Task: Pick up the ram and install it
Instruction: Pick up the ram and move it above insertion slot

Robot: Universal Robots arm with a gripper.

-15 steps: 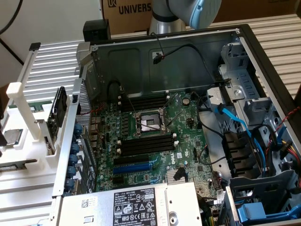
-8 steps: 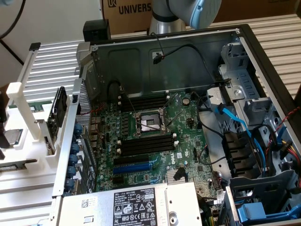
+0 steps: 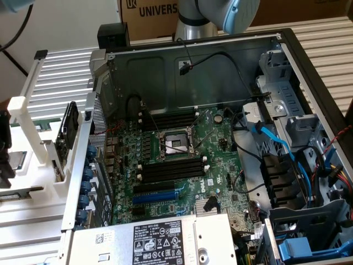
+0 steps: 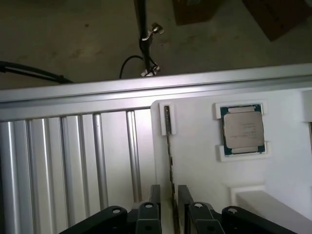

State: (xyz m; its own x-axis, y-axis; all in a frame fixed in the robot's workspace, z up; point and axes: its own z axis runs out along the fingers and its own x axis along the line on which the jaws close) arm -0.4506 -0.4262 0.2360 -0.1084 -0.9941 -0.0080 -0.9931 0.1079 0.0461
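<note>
The ram (image 4: 169, 146) is a thin dark stick seen edge-on, standing in a slot of the white holder tray (image 4: 195, 170). My gripper (image 4: 169, 194) is open and straddles the near end of the ram, with one black finger (image 4: 155, 195) on each side and a small gap between each finger and the stick. In the exterior view the ram (image 3: 25, 191) shows as a dark bar at the far left, with the gripper (image 3: 4, 174) at the picture's edge over it. The black memory slots (image 3: 171, 168) lie on the green motherboard (image 3: 220, 160).
A processor chip (image 4: 243, 129) sits in the white tray beside the ram. A dark board (image 3: 69, 130) stands in the white rack (image 3: 33, 127) next to the open computer case (image 3: 220, 55). A blue expansion slot (image 3: 157, 197) and loose cables (image 3: 276, 141) lie inside.
</note>
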